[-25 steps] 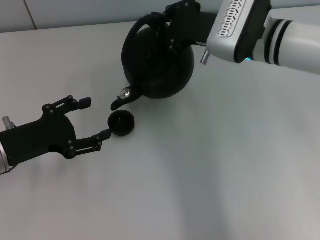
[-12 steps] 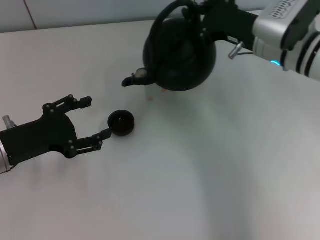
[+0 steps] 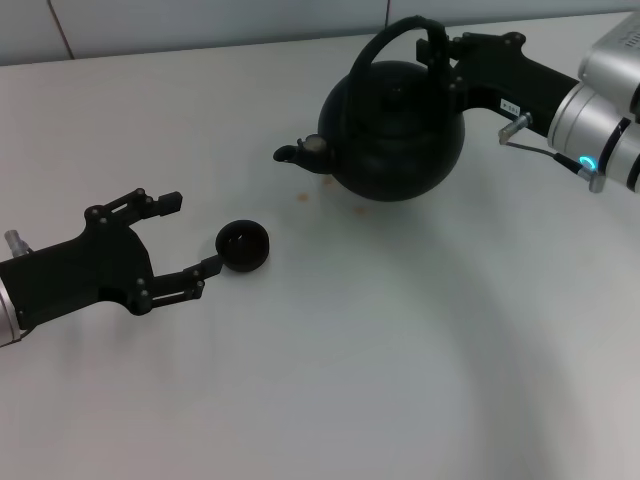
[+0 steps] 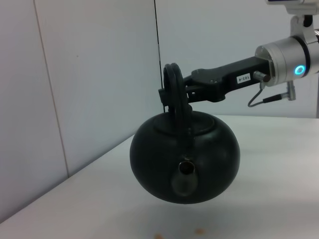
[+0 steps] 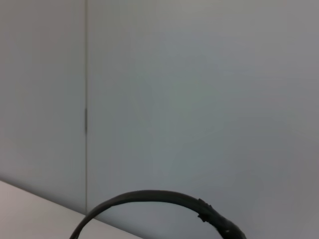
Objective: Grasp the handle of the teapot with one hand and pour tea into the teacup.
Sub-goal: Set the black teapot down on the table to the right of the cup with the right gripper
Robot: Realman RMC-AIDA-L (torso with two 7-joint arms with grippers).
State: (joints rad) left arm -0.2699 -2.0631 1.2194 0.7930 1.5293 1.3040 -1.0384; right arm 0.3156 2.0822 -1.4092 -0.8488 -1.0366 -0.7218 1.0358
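The black teapot point(image 3: 395, 135) stands level at the back right, its spout point(image 3: 290, 153) pointing left, toward the teacup's side. My right gripper point(image 3: 447, 55) is shut on the thick part of the arched handle point(image 3: 436, 45). In the left wrist view the teapot point(image 4: 185, 159) faces the camera and the right gripper point(image 4: 174, 94) clamps the handle point(image 4: 174, 84). The right wrist view shows only the handle point(image 5: 149, 196). The tiny teacup point(image 3: 243, 246) sits on the table, dark inside. My left gripper point(image 3: 193, 235) is open just left of it, its lower fingertip point(image 3: 212, 266) at the cup's edge.
A few small brown spots point(image 3: 303, 197) mark the white table point(image 3: 400, 350) between the spout and the cup. A pale wall point(image 4: 89, 74) runs along the table's back edge.
The teapot was tilted with its spout over the teacup. It has since swung right and back, away from the cup, and levelled out. The left arm has not moved.
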